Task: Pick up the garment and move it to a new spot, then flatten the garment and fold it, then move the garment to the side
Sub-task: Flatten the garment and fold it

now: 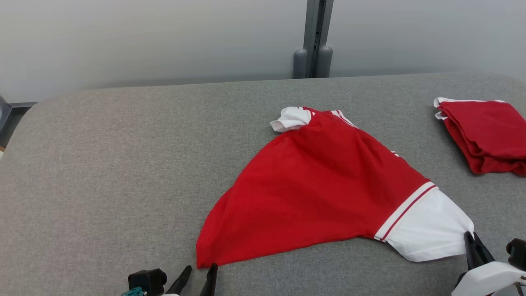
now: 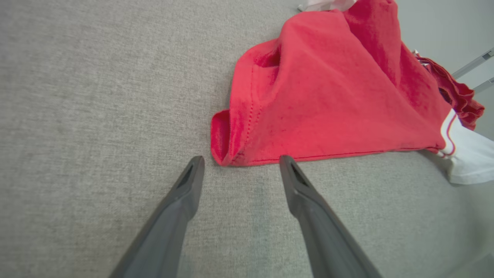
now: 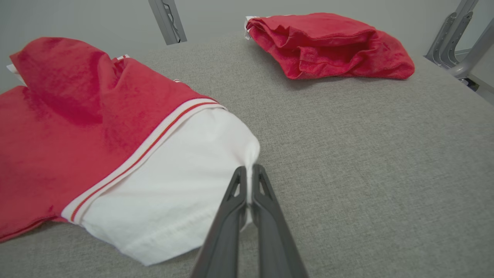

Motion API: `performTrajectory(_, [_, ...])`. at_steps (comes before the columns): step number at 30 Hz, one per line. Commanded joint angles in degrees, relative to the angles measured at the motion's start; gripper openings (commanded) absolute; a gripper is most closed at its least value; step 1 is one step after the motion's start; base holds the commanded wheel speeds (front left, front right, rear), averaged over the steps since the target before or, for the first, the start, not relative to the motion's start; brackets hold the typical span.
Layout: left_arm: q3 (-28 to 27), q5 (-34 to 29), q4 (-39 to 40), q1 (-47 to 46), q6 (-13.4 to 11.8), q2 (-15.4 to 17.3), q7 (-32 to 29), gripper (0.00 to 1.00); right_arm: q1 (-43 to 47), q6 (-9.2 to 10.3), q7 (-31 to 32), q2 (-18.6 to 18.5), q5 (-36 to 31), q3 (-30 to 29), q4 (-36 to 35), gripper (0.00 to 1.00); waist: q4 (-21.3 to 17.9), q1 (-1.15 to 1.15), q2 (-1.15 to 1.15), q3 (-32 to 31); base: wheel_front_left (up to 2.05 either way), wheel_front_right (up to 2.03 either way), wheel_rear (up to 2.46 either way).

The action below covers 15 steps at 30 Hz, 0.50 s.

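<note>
On the grey bench (image 1: 102, 164), toward its near middle, the red garment (image 1: 320, 185) lay spread but rumpled, its white sleeve (image 1: 427, 226) at the bench's near right. The right tool (image 3: 249, 168) was clenched on that sleeve's edge, with white cloth pinched between its fingers. The left tool (image 2: 240, 159) stood released, jaws wide, at the garment's red hem corner; contact could not be confirmed. A second folded red garment (image 1: 485, 135) lay at the bench's far right, well apart.
</note>
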<state>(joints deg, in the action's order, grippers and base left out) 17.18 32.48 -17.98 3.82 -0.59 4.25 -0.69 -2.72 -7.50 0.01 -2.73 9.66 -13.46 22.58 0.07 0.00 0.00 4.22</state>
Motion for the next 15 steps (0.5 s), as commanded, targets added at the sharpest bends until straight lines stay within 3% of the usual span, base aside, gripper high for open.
performTrajectory(1, [-0.11,0.29,-0.45,-1.21,-0.08,0.05,0.33,1.00,-0.14,0.01,0.13,-0.36,0.08,0.14,-0.34,0.00,-0.24,0.00,0.00,0.17,0.00,0.00,0.00])
performTrajectory(6, [0.36,0.96,-4.73,-3.82,-0.38,-0.31,0.15,1.00,-0.48,0.01,0.23,-0.36,0.57,1.26,-0.58,0.00,-1.02,0.00,0.00,0.56,0.00,0.00,0.00])
performTrajectory(10, [0.68,1.37,-7.38,-4.98,-0.20,-0.48,0.58,0.82,-0.62,0.01,0.22,-0.36,0.69,1.63,-0.87,0.00,-1.46,0.00,0.00,0.70,0.00,0.00,0.00])
performTrajectory(13, [1.00,2.04,-8.93,-5.79,0.08,-0.65,0.95,0.78,-0.52,0.01,0.24,-0.36,0.65,1.73,-0.96,0.00,-1.65,0.00,0.00,0.63,0.00,0.00,0.00])
performTrajectory(14, [1.12,2.12,-9.50,-6.00,0.24,-0.69,0.97,0.69,-0.47,0.01,0.23,-0.36,0.65,1.77,-0.99,0.00,-1.70,0.00,0.00,0.58,0.00,0.00,0.00])
performTrajectory(15, [1.34,2.28,-10.02,-6.20,0.32,-0.73,0.98,0.52,-0.42,0.01,0.24,-0.36,0.68,1.83,-1.02,0.00,-1.74,0.00,0.00,0.55,0.00,0.00,0.00])
